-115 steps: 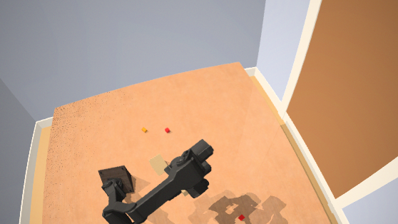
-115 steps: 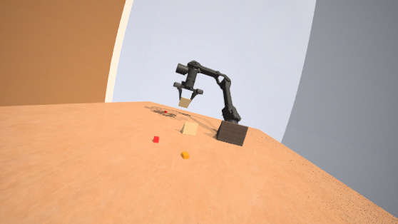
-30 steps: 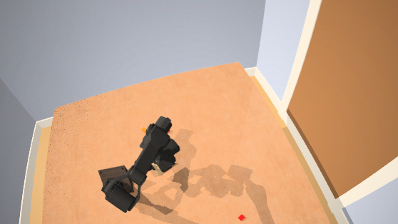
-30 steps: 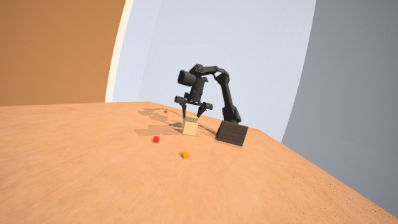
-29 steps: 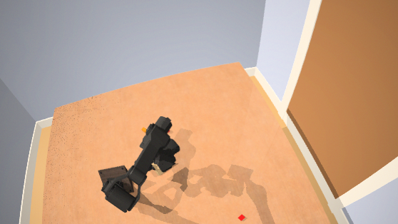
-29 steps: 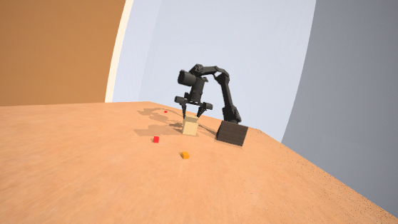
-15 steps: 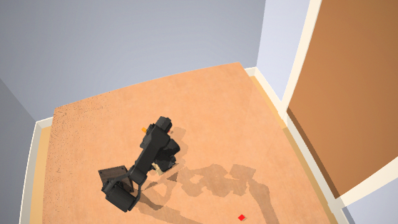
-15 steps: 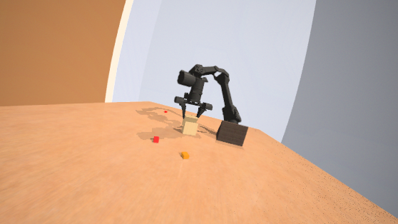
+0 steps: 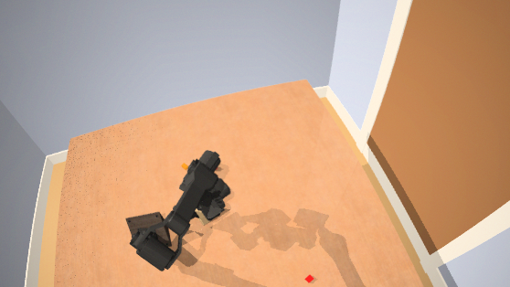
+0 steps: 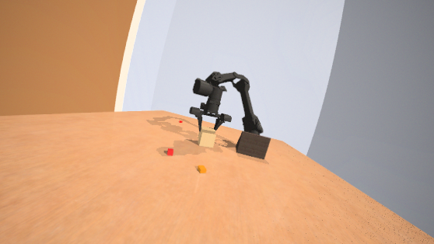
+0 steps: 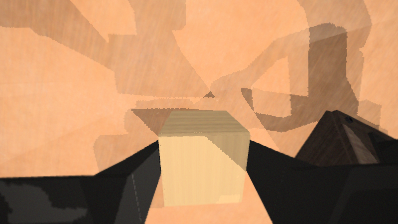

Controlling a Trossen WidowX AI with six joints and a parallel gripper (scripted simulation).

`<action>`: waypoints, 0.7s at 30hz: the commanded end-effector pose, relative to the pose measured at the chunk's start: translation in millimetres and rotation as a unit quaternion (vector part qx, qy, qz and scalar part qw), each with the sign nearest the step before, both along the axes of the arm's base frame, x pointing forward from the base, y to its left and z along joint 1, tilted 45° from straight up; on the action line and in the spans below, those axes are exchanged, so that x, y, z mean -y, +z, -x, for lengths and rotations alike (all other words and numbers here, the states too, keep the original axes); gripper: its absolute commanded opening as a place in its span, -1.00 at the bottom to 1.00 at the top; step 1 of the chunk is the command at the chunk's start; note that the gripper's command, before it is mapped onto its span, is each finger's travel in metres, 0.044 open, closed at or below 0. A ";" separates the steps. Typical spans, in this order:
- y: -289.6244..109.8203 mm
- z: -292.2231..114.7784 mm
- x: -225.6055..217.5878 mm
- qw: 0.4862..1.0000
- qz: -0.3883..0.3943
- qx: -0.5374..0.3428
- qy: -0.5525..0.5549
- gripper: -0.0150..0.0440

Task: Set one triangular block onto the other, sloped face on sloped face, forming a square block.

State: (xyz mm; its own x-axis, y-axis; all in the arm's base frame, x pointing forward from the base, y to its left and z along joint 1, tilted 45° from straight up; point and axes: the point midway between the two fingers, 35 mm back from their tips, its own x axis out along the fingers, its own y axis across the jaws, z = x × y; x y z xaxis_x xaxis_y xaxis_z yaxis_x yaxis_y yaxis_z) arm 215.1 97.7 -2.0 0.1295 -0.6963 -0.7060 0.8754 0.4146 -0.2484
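Note:
Two pale wooden triangular blocks sit one on the other and read as one square block (image 10: 206,138) (image 11: 202,167) resting on the table (image 10: 97,186). The seam between them is hard to make out. My gripper (image 10: 208,126) (image 11: 202,141) comes straight down over it, with its fingers on the two sides of the upper triangular block (image 10: 208,133), and is shut on it. In the top view the arm (image 9: 194,189) hides nearly all of the block; only a pale corner (image 9: 204,219) shows beneath it.
The arm's dark brown base block (image 10: 253,144) (image 9: 145,222) (image 11: 340,140) stands just right of the square block. A red cube (image 10: 169,151) and an orange cube (image 10: 201,169) (image 9: 184,165) lie in front of it. Another small red piece (image 10: 180,121) (image 9: 309,278) lies beyond it.

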 end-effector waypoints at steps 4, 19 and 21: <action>-4.5 0.0 2.9 1.000 0.003 0.000 0.003 -0.49; -10.3 0.8 6.2 1.000 0.003 -0.001 0.003 -0.49; -10.3 0.8 6.2 1.000 0.003 -0.001 0.003 -0.49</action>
State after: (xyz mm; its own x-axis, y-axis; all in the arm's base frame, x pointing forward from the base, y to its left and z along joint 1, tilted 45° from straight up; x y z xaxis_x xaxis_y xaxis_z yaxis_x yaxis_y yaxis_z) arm 213.5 92.1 -12.0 0.1272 -0.6981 -0.7046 0.8752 0.4133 -0.2515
